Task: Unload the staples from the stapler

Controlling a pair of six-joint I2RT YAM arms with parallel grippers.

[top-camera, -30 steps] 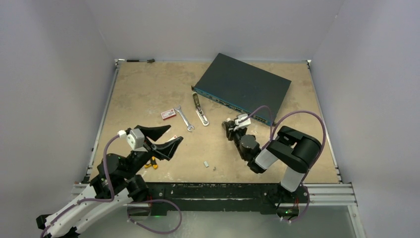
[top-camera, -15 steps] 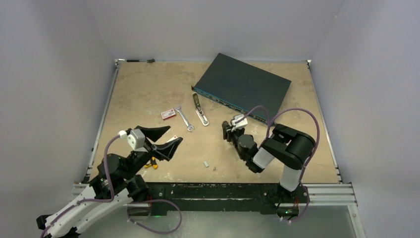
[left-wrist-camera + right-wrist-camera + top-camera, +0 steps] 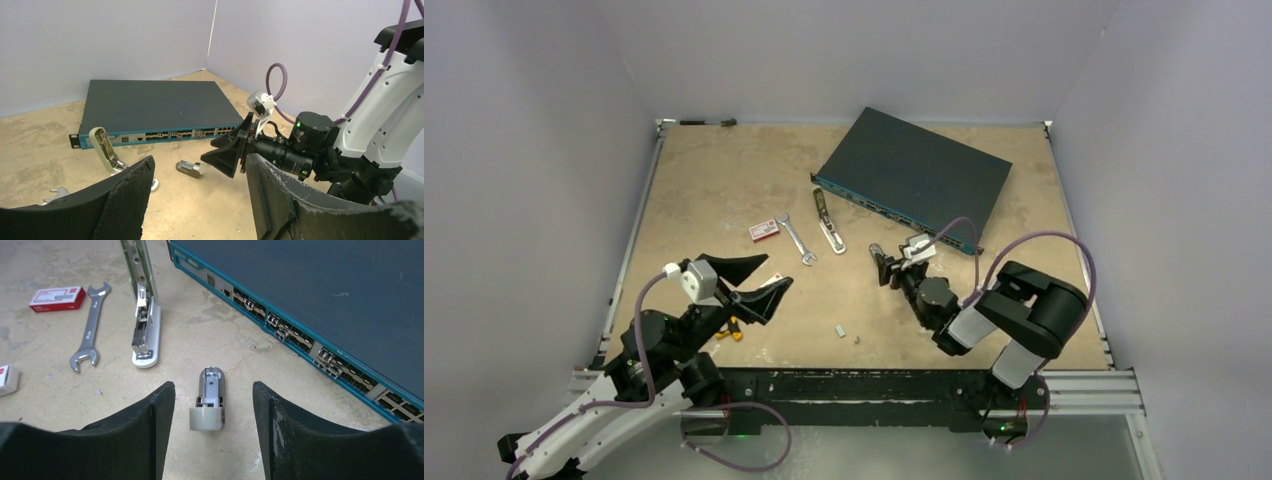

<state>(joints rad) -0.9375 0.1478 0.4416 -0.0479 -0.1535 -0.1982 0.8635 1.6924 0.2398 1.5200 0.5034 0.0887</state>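
Observation:
The pale grey-green stapler (image 3: 829, 226) lies swung open on the table left of the switch, its metal channel showing (image 3: 145, 327). Whether staples sit in it I cannot tell. A short metal piece with a grey cap (image 3: 210, 400) lies loose on the table between the fingers of my right gripper (image 3: 213, 392), which is open and not touching it. That piece also shows in the left wrist view (image 3: 192, 168). My left gripper (image 3: 759, 282) hovers open and empty at the near left, far from the stapler.
A dark blue network switch (image 3: 914, 175) fills the back right. A silver wrench (image 3: 796, 240) and a red staple box (image 3: 764, 231) lie left of the stapler. Two small grey bits (image 3: 840, 329) sit near the front edge. A small white box (image 3: 7, 377) lies nearby.
My right gripper has opened and let go of the short capped piece, which now rests on the table. Its arm has shifted slightly toward the front edge and right. The left arm has not moved.

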